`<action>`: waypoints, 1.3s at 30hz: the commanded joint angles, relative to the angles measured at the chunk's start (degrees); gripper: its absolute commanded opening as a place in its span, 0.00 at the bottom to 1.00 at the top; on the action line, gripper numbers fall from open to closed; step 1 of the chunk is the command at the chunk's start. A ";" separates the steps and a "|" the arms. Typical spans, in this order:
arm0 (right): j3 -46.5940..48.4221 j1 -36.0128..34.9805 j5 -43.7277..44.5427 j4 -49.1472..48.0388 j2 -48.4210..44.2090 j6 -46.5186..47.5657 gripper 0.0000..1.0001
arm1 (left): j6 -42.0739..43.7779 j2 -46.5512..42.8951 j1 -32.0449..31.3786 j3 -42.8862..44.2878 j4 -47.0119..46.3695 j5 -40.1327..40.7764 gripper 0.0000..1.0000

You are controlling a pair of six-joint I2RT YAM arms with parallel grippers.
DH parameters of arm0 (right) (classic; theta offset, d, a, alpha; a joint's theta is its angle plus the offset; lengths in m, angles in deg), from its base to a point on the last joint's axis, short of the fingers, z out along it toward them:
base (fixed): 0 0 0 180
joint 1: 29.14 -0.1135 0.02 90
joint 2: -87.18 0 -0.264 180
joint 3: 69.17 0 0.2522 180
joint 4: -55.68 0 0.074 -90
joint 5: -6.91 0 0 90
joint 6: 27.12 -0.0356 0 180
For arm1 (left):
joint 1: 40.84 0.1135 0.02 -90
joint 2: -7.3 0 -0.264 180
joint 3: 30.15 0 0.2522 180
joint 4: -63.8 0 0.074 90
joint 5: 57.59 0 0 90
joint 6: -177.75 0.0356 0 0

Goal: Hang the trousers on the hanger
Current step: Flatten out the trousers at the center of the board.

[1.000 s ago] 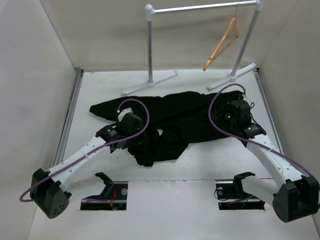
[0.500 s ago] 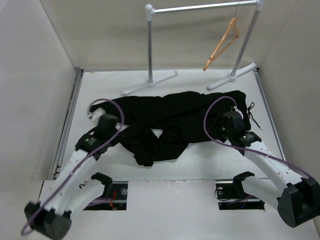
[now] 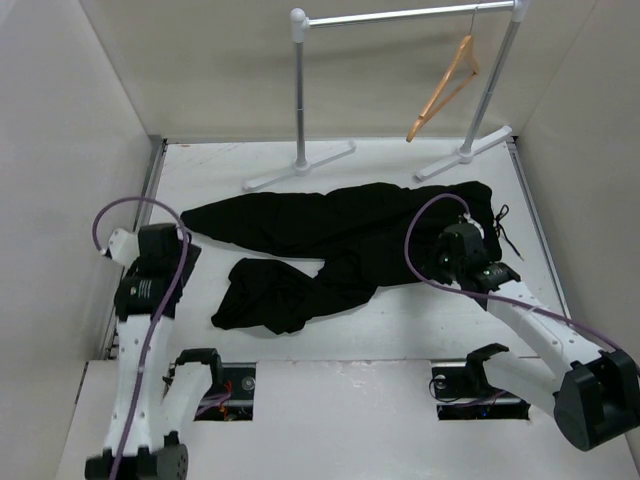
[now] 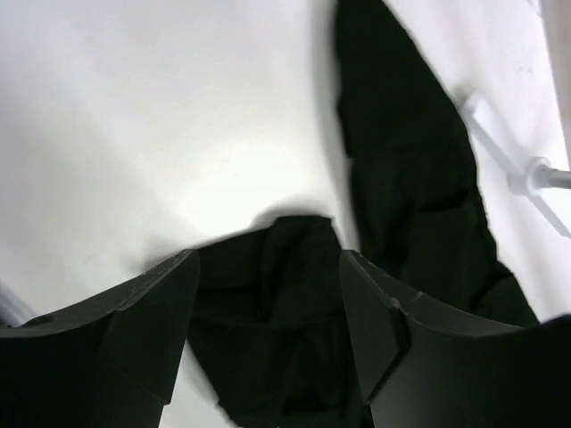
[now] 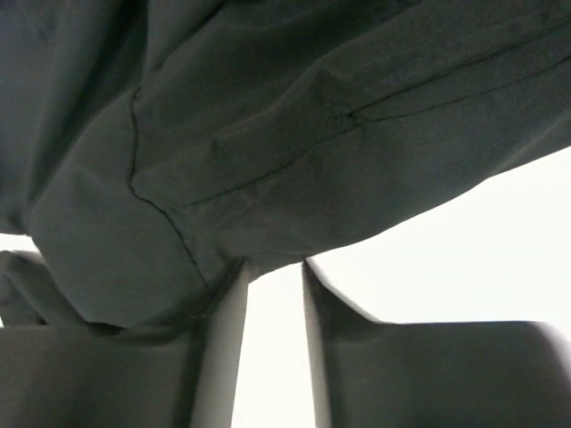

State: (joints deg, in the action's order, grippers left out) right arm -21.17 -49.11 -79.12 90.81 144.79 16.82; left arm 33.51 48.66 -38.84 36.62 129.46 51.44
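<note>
Trouble looms mainly from limp cloth: the large, wrinkled black cloth trousers [image 3: 340,235] lie spread on the white surface [image 3: 420,320], well apart from the orange-tan wooden triangular hanger [image 3: 447,88] hooked on the silver metal rail [image 3: 400,15]. On the left arm [image 3: 140,330] the jaws gape empty near one bunched leg. On the right arm [image 3: 530,320] the jaws stand narrowly parted at a fabric edge; whether they pinch it cannot be told. A shallow pinch would likely slip, or drag the garment into a heap.

No readable text, label, brand, number or sign appears in any view.
</note>
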 commanded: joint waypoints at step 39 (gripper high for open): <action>1.26 -5.39 -6.34 -7.04 8.49 3.00 0.54 | 11.34 23.04 1.56 12.37 -11.47 -3.64 0.04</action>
State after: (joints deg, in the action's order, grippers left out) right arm -22.53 -54.92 -84.69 87.75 152.37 19.18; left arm 40.81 67.55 -38.10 47.49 109.64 44.03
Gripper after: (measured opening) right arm 0.534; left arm 0.033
